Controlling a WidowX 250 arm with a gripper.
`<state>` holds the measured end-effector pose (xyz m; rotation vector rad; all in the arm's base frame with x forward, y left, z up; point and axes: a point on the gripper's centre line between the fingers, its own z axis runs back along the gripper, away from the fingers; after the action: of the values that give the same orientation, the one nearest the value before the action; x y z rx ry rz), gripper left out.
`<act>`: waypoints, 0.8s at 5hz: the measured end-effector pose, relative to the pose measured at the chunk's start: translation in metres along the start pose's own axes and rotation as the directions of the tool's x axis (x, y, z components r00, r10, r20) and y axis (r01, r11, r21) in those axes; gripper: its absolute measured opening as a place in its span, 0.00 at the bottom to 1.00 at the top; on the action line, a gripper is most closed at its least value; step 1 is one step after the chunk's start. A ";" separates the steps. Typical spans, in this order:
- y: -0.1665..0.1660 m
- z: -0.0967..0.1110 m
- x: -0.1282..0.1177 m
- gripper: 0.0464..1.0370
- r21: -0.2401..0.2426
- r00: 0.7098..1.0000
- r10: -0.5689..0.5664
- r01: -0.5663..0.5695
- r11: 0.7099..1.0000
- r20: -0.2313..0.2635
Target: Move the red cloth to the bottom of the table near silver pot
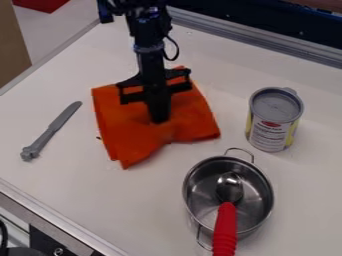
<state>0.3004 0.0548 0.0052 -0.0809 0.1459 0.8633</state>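
"So, what is on the far left?"

"A brown flat thing (12,47) is by the edge, and next to it, at the top, is a bit of something red (41,4). Then comes a gray knife (52,131), lying at a slant on the white bench (87,197). Its knobby end points down and left."

"And next?"

"The red cloth (127,127)! It looks kind of orange. It lies on the bench, just right of the knife, and it has some folds. It is up and left of the pot. They are near but not touching."

"What is that black thing on top?"

"That's the end effector (159,119). It points down at the middle of the cloth, and the arm comes from the top edge. I can't tell if it is wide or narrow, or if it has any cloth in it."

"What comes after that?"

"The silver pot (194,192), low down, with a loop on each side. A spoon (226,227) sits in it, and its red handle pokes out over the bottom rim."

"And last?"

"A can (270,132) with a gray top. It stands up just past the pot, on the right."
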 end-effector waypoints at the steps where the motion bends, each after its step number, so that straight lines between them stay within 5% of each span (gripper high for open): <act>1: 0.003 -0.001 -0.012 0.01 -0.046 0.993 0.116 -0.116 0.992 0.017; 3: 0.021 -0.005 -0.032 0.01 -0.024 0.920 0.392 -0.392 0.920 -0.019; 4: 0.032 -0.006 -0.040 0.01 -0.071 0.855 0.516 -0.512 0.856 0.057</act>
<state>0.2497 0.0450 0.0055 -0.0603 0.0739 1.4082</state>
